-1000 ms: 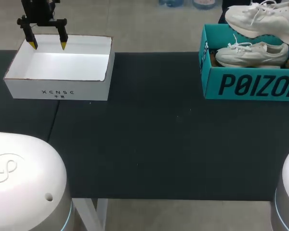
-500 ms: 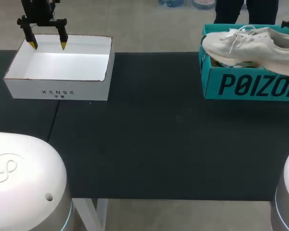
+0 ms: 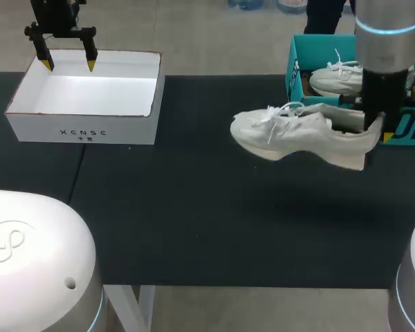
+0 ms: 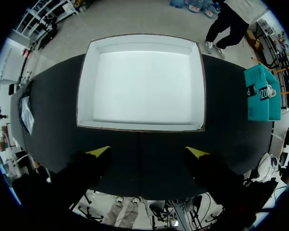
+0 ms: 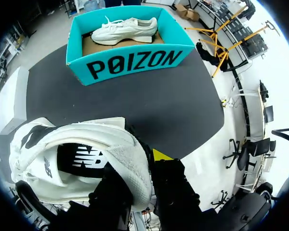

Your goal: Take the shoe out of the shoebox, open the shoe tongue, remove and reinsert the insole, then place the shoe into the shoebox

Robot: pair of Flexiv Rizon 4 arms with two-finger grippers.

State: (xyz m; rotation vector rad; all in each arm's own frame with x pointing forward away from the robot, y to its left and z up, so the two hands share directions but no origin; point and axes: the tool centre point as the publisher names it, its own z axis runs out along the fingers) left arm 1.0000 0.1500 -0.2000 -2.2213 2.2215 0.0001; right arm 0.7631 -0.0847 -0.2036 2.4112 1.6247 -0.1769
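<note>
Bright, even overhead light, with glare inside the white box [image 3: 90, 95] on the dark table [image 3: 194, 221]

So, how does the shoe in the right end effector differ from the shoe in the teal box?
The held shoe hangs above the table, gripped at its heel by the right end effector; the boxed shoe lies inside the teal box, untouched. Both are white lace-up sneakers.

Head view looks down from behind; both wrist views look downward, sharing the teal shoebox [image 5: 130, 65].
</note>
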